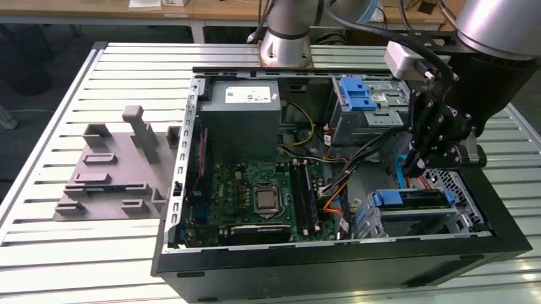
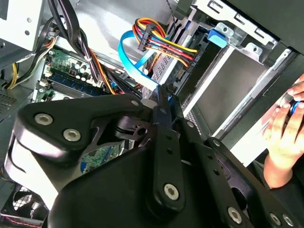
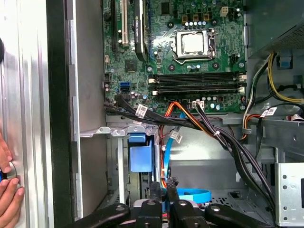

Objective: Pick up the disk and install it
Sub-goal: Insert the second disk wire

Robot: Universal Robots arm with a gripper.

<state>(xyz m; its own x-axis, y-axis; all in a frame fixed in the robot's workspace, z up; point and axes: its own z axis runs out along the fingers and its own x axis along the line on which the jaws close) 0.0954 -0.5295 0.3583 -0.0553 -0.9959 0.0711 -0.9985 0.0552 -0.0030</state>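
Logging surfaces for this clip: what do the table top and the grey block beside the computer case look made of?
Table top: likely aluminium, going by its pale ribbed slats with a dull sheen. Grey block: matte, uniform grey with moulded posts and pockets, probably plastic or printed, though the look leaves it open.

Second wrist view: gripper inside an open computer case.

The black gripper point(image 2: 164, 97) hangs with its fingertips nearly together beside a blue flat cable point(image 2: 135, 59) and a bundle of red, yellow and black wires point(image 2: 164, 45). A green circuit board point(image 2: 69, 71) lies behind; a person's hand point(image 2: 285, 133) rests at the case edge.
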